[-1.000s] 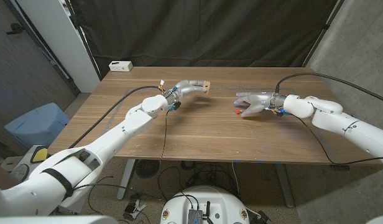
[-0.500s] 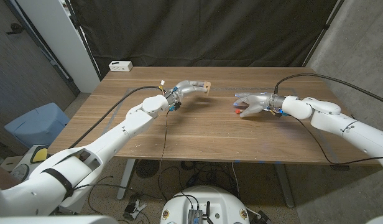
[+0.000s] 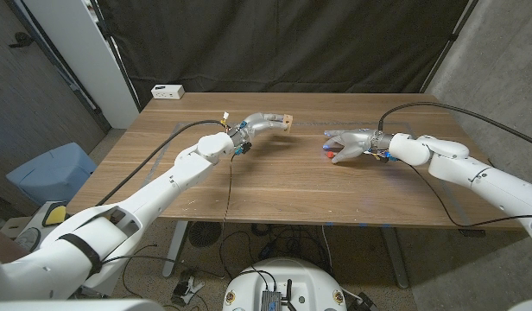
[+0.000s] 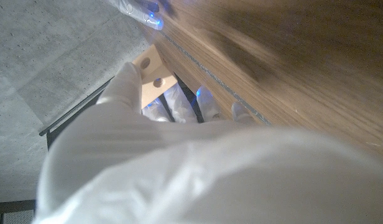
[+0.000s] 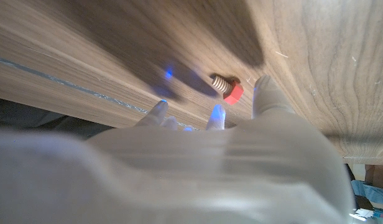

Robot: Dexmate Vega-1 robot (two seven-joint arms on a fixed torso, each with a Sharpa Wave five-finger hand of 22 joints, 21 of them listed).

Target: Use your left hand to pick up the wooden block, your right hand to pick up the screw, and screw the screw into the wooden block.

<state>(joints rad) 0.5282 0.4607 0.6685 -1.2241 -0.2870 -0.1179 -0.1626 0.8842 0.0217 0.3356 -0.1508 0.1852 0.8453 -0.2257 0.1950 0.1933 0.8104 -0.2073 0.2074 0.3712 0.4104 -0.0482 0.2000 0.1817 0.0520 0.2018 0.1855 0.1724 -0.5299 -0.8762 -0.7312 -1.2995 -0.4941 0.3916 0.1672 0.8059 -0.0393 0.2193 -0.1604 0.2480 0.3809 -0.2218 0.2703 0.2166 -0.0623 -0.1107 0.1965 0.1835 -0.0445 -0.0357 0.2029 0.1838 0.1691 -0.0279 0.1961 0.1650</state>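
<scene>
My left hand (image 3: pixel 262 122) holds the pale wooden block (image 3: pixel 286 120) a little above the table's far middle. The block (image 4: pixel 152 68) shows a round hole in one face between my fingers (image 4: pixel 126 84) in the left wrist view. The screw (image 3: pixel 336 156), with a red head and a pale wooden thread, lies on the table at the right. My right hand (image 3: pixel 350 142) hovers right over it with fingers apart. In the right wrist view the screw (image 5: pixel 227 88) lies just past my fingertips (image 5: pixel 216 113), between them and the thumb, not gripped.
A small white box (image 3: pixel 167 91) sits at the table's far left corner. Black cables trail from both wrists across the wooden table (image 3: pixel 283 186). A blue bin (image 3: pixel 50 173) stands on the floor to the left.
My right hand has crept slightly leftward over the screw. The left hand and the block have stayed where they were.
</scene>
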